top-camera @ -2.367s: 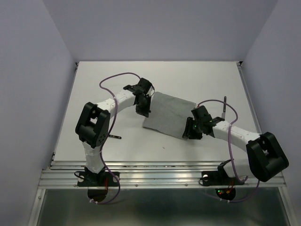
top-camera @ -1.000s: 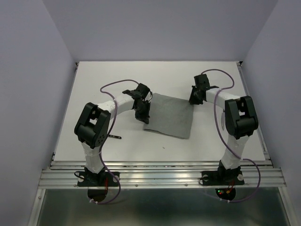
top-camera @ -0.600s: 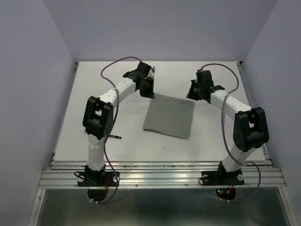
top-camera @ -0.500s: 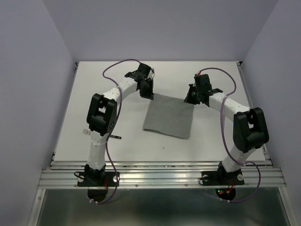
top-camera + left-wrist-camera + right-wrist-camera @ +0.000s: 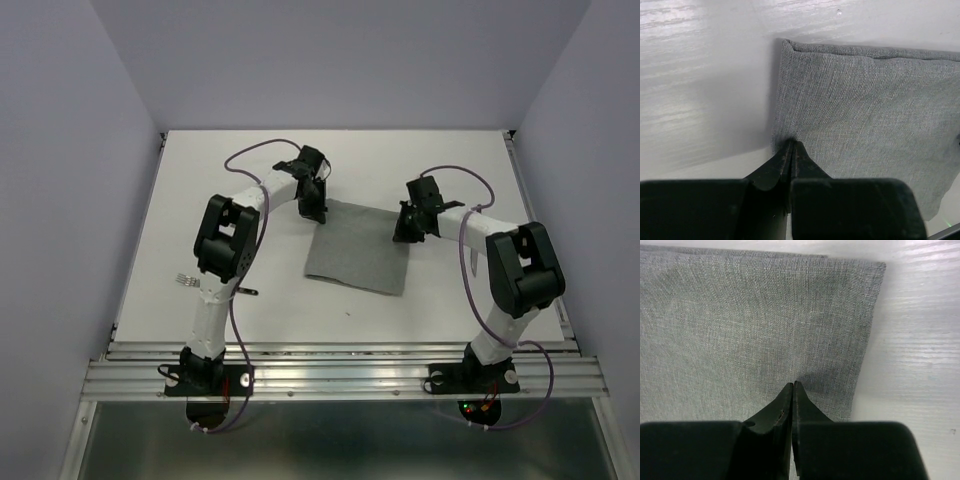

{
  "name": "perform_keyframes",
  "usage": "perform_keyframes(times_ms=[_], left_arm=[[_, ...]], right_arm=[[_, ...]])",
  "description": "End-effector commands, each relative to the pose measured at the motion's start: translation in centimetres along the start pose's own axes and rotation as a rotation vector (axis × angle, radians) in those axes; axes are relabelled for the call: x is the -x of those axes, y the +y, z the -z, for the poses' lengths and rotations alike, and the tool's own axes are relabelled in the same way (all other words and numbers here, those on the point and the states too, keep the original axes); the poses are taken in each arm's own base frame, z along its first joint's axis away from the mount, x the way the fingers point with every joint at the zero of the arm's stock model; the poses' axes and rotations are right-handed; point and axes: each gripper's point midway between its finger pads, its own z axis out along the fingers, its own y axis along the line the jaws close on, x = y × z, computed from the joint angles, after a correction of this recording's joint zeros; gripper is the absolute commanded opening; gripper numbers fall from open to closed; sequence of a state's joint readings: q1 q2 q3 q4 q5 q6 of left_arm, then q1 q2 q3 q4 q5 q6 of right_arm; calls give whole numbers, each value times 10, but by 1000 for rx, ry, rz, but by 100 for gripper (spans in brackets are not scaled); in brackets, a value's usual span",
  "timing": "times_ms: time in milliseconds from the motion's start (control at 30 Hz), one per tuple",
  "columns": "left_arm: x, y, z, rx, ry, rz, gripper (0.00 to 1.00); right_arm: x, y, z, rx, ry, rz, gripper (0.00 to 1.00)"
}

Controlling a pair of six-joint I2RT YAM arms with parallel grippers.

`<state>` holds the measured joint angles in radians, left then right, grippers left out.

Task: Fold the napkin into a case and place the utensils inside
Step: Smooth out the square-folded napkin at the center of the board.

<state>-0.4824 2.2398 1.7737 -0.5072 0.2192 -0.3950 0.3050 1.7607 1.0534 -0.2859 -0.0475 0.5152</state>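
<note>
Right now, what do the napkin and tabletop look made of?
The napkin looks like matte grey woven cloth: a fine crosshatch weave and a hemmed edge. The tabletop looks hard, white and semi-glossy, with streaky reflections; painted or laminated, I can't tell.

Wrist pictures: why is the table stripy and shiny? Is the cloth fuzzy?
Left wrist view: light glare streaks the white table; the napkin shows a sharp weave, with a dark shadow beside its edge. Right wrist view: same streaks at right, shadow around the right gripper. Top view: soft, even light.
</note>
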Motion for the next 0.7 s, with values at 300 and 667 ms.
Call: perform_keyframes(times_ms=[300, 667], left_arm=[[61, -37, 51, -56, -167, -24, 9], [50, -17, -2, -1, -106, 8, 9]], right_arm=[[50, 37, 16, 52, -127, 13, 5], [42, 17, -1, -39, -114, -2, 6]])
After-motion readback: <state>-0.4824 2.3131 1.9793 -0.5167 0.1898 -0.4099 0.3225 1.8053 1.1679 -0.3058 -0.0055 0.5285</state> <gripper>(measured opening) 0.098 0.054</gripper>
